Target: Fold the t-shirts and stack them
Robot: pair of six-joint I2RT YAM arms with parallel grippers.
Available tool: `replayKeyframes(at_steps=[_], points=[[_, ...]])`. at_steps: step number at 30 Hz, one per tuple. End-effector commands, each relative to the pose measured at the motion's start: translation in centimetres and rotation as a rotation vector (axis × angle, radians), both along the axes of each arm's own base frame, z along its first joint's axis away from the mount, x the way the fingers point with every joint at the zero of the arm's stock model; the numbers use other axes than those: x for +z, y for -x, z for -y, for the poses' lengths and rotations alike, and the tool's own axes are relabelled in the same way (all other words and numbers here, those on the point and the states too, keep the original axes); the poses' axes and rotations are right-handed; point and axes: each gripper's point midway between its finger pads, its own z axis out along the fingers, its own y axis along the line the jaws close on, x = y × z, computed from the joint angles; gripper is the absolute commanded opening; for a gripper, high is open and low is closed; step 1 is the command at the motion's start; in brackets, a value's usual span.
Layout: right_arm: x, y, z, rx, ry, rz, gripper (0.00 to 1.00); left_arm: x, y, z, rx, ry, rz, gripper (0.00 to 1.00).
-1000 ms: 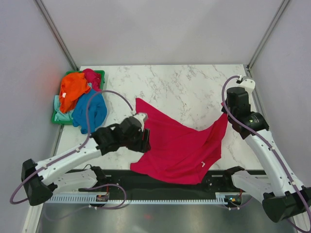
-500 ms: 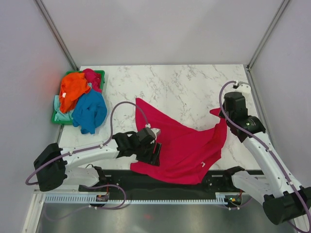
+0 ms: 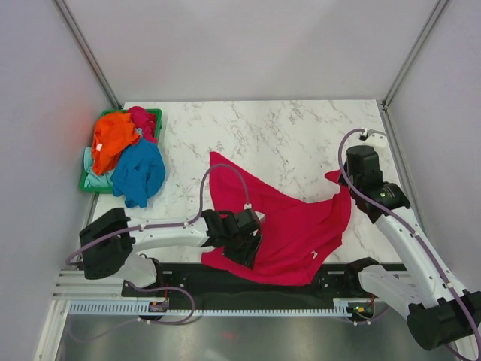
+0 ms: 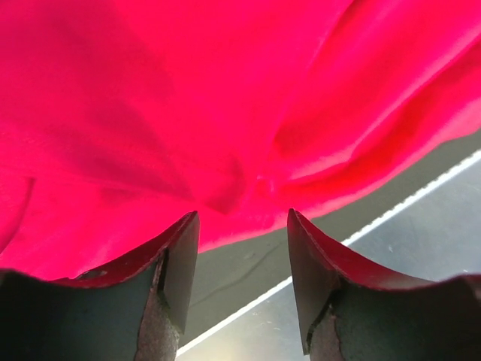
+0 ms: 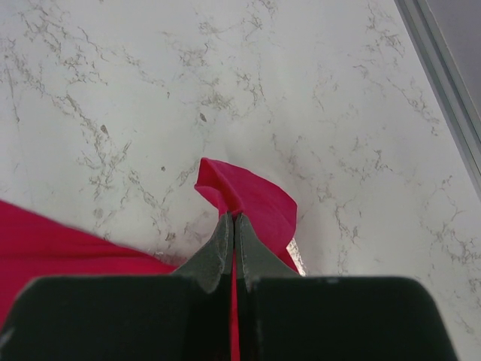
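red shirt (image 3: 293, 226) is spread on the table (image 3: 285, 135), near the front edge | left gripper (image 4: 242, 219) is held wide over the shirt's near edge, nothing is gripped | right gripper (image 5: 234, 219) is closed tight on the shirt's right corner | orange shirt (image 3: 113, 135) and blue shirt (image 3: 139, 173) are piled at the basket (image 3: 156, 114) on the left

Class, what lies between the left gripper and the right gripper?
The magenta-red t-shirt spans from left gripper to right gripper, in the top view.
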Motion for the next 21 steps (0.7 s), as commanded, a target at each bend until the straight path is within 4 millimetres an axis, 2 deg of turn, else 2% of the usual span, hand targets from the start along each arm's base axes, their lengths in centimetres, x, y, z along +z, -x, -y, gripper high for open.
replayKeyframes(at_steps=[1,6,9,14,19,21], points=[[0.8,-0.2,0.0,-0.001,-0.018,0.04,0.0,-0.1,-0.2,1.2,0.03,-0.022,0.014,0.57],[1.0,0.0,0.1,-0.003,-0.013,0.046,0.0,-1.6,-0.8,0.0,0.063,-0.123,0.04,0.53],[1.0,0.2,0.2,-0.003,-0.012,0.049,0.0,-1.8,-1.0,-0.2,0.075,-0.137,0.051,0.45],[0.9,0.2,0.2,-0.004,-0.01,0.046,0.0,-2.2,-2.2,-0.1,0.096,-0.166,0.102,0.26],[0.9,0.2,0.3,-0.005,-0.009,0.047,0.0,-2.0,-2.6,0.5,0.1,-0.161,0.112,0.02],[1.0,0.3,0.5,-0.01,-0.004,0.049,0.0,-1.4,-2.8,0.8,0.09,-0.143,0.126,0.02]])
